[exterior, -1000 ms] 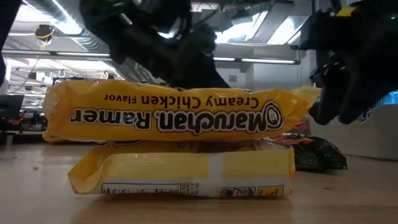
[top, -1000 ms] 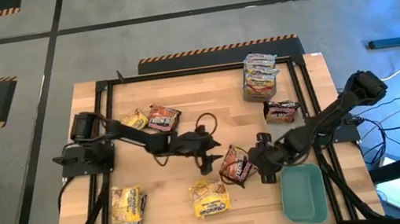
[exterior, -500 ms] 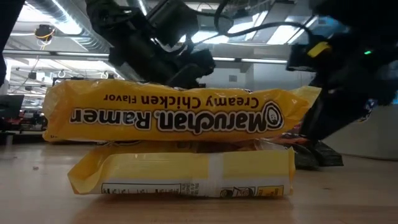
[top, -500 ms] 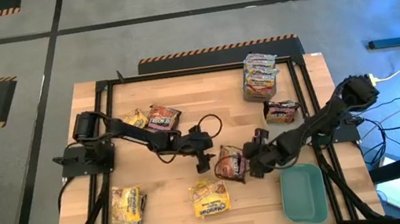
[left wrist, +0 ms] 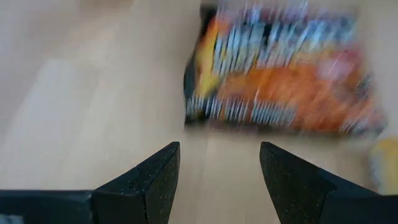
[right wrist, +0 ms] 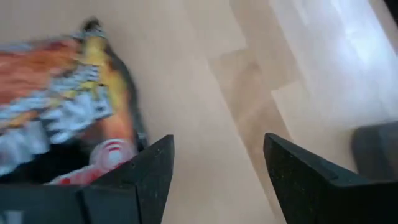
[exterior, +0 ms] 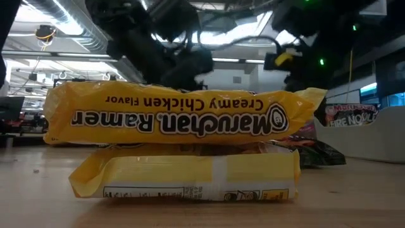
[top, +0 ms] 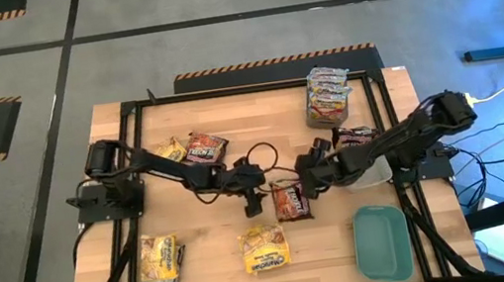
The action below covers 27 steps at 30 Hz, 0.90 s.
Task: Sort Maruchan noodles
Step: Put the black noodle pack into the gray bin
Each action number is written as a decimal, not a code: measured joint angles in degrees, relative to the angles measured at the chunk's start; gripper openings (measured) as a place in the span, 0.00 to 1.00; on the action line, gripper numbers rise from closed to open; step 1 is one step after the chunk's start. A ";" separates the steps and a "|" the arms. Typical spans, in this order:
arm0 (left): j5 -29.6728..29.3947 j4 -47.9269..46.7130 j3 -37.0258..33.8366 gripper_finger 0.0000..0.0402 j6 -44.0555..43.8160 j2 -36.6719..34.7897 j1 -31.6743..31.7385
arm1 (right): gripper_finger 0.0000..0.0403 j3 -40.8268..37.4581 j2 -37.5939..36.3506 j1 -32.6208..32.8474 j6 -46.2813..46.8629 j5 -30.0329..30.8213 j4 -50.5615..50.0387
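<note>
Because each ramen packet is a light, crinkly film bag round a brittle block, it will likely slide on the smooth wood and is best pinched at a flat sealed end. Mid-table lies a dark brown-red packet (top: 289,201), with the left gripper (top: 255,201) just beside it and the right gripper (top: 310,178) close on its other side, both with fingers apart and empty. Yellow packets (top: 264,248) lie near the front edge, silvery-pink ones (top: 327,96) stacked at the back.
</note>
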 joint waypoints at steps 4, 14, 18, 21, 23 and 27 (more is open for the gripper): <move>0.40 0.50 -0.05 0.54 0.54 -1.84 -0.53 | 0.57 1.32 -3.10 2.24 3.01 -4.90 -4.52; 3.90 21.62 -0.02 0.54 8.40 3.30 -2.18 | 0.57 -2.13 -4.81 7.30 12.09 -9.32 -0.64; 2.08 21.84 -0.02 0.54 7.94 5.67 -0.17 | 0.57 -2.15 -4.75 10.53 11.31 -13.62 6.05; 1.14 21.28 -0.04 0.54 7.57 6.71 1.54 | 0.57 -2.04 -2.85 14.18 6.45 -12.84 12.20; 1.46 20.31 -0.04 0.54 7.55 6.92 2.53 | 0.57 -2.04 -0.50 15.54 3.98 -10.88 14.49; 1.18 16.94 -0.04 0.54 7.52 6.92 3.41 | 0.57 -2.07 2.96 14.89 1.36 -5.97 14.63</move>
